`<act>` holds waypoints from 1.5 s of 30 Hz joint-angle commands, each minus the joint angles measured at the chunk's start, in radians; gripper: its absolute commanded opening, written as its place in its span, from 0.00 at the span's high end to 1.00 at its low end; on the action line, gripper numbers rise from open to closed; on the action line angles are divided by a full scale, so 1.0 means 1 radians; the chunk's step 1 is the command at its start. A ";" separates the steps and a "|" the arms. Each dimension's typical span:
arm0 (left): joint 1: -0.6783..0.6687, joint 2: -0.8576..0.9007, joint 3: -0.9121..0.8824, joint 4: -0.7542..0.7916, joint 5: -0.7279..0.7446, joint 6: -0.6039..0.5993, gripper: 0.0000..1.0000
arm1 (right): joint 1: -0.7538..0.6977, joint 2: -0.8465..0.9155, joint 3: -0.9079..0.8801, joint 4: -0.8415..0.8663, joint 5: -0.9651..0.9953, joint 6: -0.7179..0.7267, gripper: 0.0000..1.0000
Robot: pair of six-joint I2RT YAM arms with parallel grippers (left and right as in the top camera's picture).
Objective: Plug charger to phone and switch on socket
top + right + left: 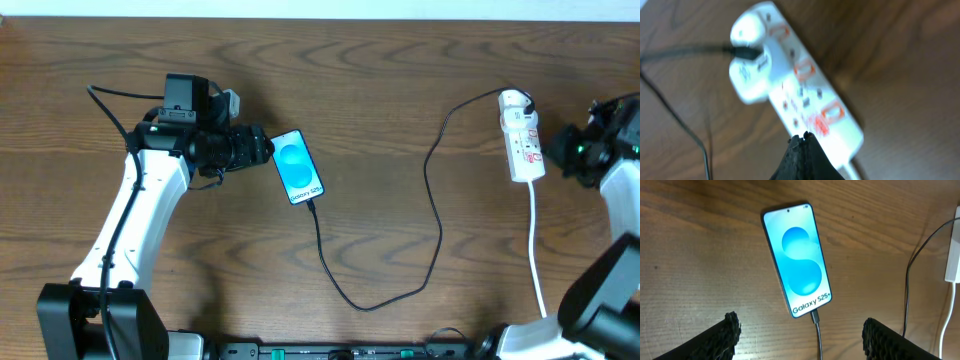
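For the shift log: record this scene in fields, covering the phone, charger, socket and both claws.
phone: flat on the table, screen lit
charger: plug in the phone's lower end; far end runs to a white adapter on the socket
socket: at the table's right side; switch state too blurred to tell
left claw: open, beside the phone, holding nothing
right claw: shut, tip by the socket's red switches; contact unclear
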 commanded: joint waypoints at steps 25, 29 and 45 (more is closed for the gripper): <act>-0.003 -0.017 -0.001 0.015 -0.016 0.018 0.20 | 0.019 0.367 0.243 0.077 -0.078 0.000 0.99; -0.003 -0.017 -0.001 0.015 -0.016 0.021 0.20 | 0.024 0.408 0.242 0.072 -0.096 0.000 0.99; -0.003 -0.017 -0.001 0.015 -0.016 0.021 0.20 | 0.091 0.409 0.242 -0.029 -0.095 0.000 0.99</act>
